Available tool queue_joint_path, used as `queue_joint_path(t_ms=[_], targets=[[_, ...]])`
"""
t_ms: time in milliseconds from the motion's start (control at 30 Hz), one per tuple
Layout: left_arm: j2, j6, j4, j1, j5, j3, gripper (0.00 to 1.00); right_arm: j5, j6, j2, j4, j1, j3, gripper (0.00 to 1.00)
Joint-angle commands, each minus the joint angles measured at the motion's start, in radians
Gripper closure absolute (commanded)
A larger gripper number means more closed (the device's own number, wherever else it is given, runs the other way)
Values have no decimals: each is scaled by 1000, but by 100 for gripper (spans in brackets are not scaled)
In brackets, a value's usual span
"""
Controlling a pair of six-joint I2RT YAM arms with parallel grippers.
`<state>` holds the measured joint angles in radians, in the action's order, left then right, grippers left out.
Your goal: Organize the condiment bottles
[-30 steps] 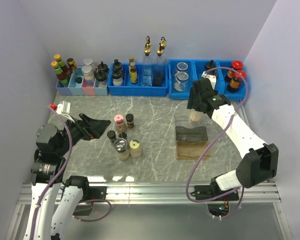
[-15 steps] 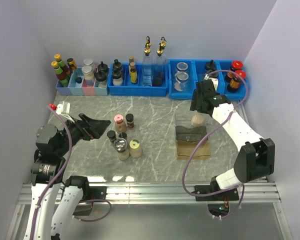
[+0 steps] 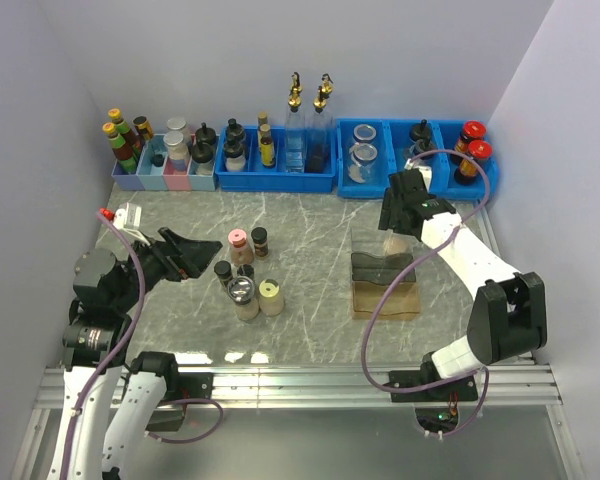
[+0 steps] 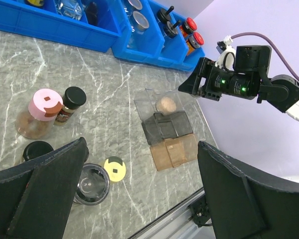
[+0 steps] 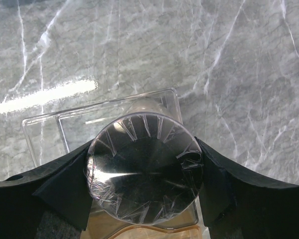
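My right gripper [image 5: 144, 175] is shut on a clear-lidded spice jar [image 5: 144, 167] with beige contents [image 3: 392, 241], held upright over the clear rear step of a tiered rack [image 3: 385, 285]. Whether the jar touches the step I cannot tell. Several more condiment bottles stand grouped left of centre: a pink-lidded jar [image 4: 45, 101], three black-lidded jars [image 4: 74, 97] [image 4: 37, 149], a wider clear-lidded jar [image 4: 92, 181] and a pale-yellow-lidded jar [image 4: 114, 168]. My left gripper [image 3: 195, 255] hangs open just left of that group, holding nothing.
Blue bins [image 3: 277, 181] line the back wall, with small bottles, tall gold-spouted bottles [image 3: 308, 125] and red-capped sauce bottles [image 3: 472, 150] in them. Pastel bins [image 3: 160, 178] sit at the back left. The rack's dark and amber steps [image 4: 174, 149] lie nearer the front.
The right gripper has shifted slightly toward the rack with the jar still in it. The left arm and the grouped jars have not moved.
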<state>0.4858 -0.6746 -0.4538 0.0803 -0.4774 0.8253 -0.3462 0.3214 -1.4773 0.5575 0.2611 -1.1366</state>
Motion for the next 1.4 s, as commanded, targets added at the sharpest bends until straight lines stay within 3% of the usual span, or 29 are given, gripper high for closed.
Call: queue_joint_path(t_ms=[0, 200, 467, 667, 833, 967, 1067, 1367], targets=[[-16, -6, 21, 4, -10, 0, 1, -19, -16, 41, -57, -5, -15, 31], [-13, -2, 15, 4, -6, 8, 1, -36, -16, 132, -16, 1, -66, 5], [-21, -6, 7, 4, 19, 1, 1, 35, -30, 253, 24, 87, -124, 1], [-24, -19, -11, 4, 85, 5, 1, 264, -80, 275, -31, 406, -95, 3], [-27, -26, -55, 3, 173, 26, 1, 322, -133, 177, -97, 683, -100, 3], [-33, -51, -161, 3, 356, 58, 1, 306, -151, 57, -102, 811, -190, 2], [-41, -62, -204, 3, 465, 84, 1, 262, -157, -37, -94, 877, -261, 1], [-39, -63, -238, 4, 504, 98, 1, 210, -166, -256, -80, 929, -388, 0]])
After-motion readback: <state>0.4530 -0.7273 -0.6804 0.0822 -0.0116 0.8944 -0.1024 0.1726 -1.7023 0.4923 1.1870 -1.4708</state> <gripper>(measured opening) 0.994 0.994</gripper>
